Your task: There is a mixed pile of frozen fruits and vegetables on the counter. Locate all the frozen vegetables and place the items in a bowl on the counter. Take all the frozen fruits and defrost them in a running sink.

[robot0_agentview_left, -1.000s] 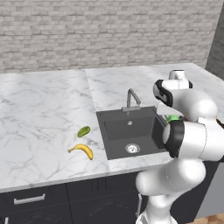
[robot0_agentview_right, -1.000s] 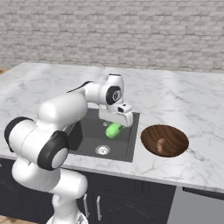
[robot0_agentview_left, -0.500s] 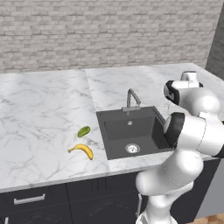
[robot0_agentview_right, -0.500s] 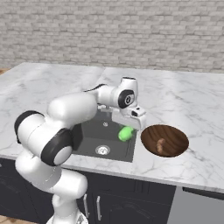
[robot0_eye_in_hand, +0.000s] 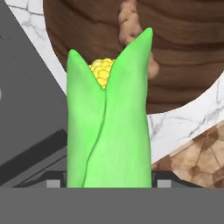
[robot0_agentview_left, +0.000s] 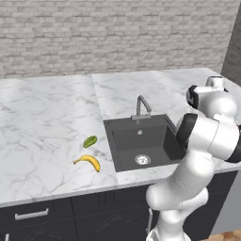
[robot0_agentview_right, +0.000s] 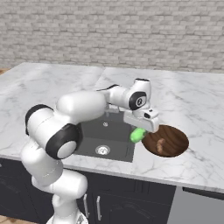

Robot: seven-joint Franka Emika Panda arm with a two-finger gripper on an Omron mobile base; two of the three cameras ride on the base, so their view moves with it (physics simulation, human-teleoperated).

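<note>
Presently the tool [robot0_agentview_right: 139, 132] pinches the bright green corn piece [robot0_agentview_right: 138, 135], held above the sink's [robot0_agentview_right: 111, 138] right edge just beside the wooden bowl [robot0_agentview_right: 175, 141]. Brown ginger piece [robot0_agentview_right: 160, 145] lies in the bowl. Banana [robot0_agentview_left: 88, 161] and olive-green oval [robot0_agentview_left: 90, 141] rest on the worktop [robot0_agentview_left: 42, 132] left of the sink.

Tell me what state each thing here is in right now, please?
gripper: shut on the corn, between sink and bowl.
corn: held in the air, husk partly open, yellow kernels showing.
bowl: upright on the counter, brown lump inside.
brown lump: lying in the bowl.
sink: nothing in it, no water visible.
banana: lying on the counter.
olive-green oval: lying beside the banana.
</note>
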